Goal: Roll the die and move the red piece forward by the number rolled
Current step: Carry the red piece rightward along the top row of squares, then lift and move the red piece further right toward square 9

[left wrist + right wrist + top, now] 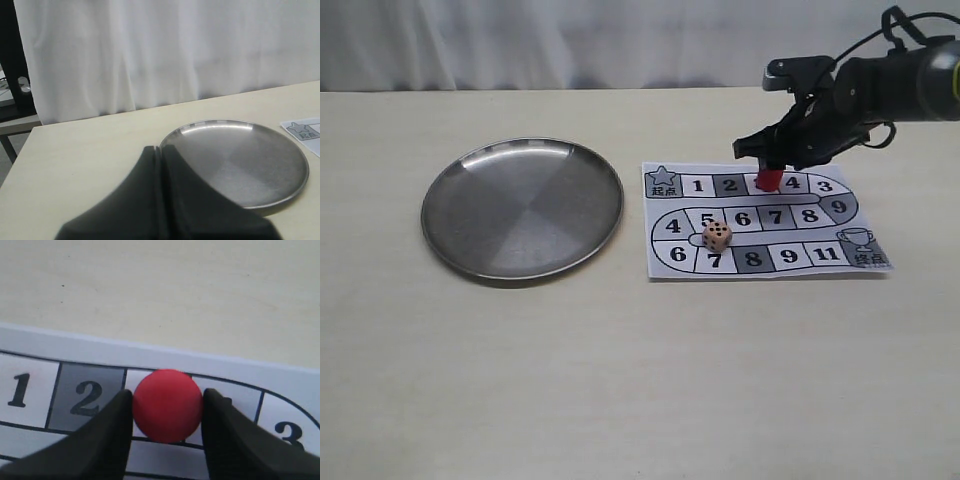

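Note:
The red piece (771,180) stands on the paper game board (760,255), between the squares marked 2 and 4. My right gripper (769,172) is shut on it from above; in the right wrist view both black fingers (110,432) press the sides of the red piece (167,405). The tan die (717,235) lies on the board near the squares 5 and 7, with several black pips on top. My left gripper (161,148) is shut and empty, held beside the steel plate (240,165); it is outside the exterior view.
A round steel plate (522,207) lies empty on the pale table, left of the board. The board's start star (662,180) is at its back left corner, the trophy square (860,245) at its front right. A white curtain hangs behind the table.

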Motion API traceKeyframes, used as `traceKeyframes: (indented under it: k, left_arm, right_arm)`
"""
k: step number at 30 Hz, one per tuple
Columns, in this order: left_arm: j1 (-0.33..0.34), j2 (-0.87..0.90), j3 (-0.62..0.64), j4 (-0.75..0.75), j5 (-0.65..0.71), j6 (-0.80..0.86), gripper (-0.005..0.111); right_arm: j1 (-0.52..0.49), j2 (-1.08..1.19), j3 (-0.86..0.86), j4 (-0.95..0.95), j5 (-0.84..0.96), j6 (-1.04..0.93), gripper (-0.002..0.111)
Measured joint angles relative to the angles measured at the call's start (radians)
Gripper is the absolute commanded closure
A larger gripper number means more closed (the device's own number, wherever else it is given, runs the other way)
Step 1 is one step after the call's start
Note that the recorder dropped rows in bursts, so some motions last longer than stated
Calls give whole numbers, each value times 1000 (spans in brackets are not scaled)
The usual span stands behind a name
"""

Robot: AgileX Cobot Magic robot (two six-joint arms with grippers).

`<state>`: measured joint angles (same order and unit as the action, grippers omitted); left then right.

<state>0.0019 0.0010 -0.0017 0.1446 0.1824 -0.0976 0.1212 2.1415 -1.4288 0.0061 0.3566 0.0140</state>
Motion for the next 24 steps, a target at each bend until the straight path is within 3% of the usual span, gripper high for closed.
traceKeyframes:
  k: [24]
  left_arm:
    - [0,0,0,0,0,0,107]
  right_arm:
    - [8,-2,-2,0,6,0,104]
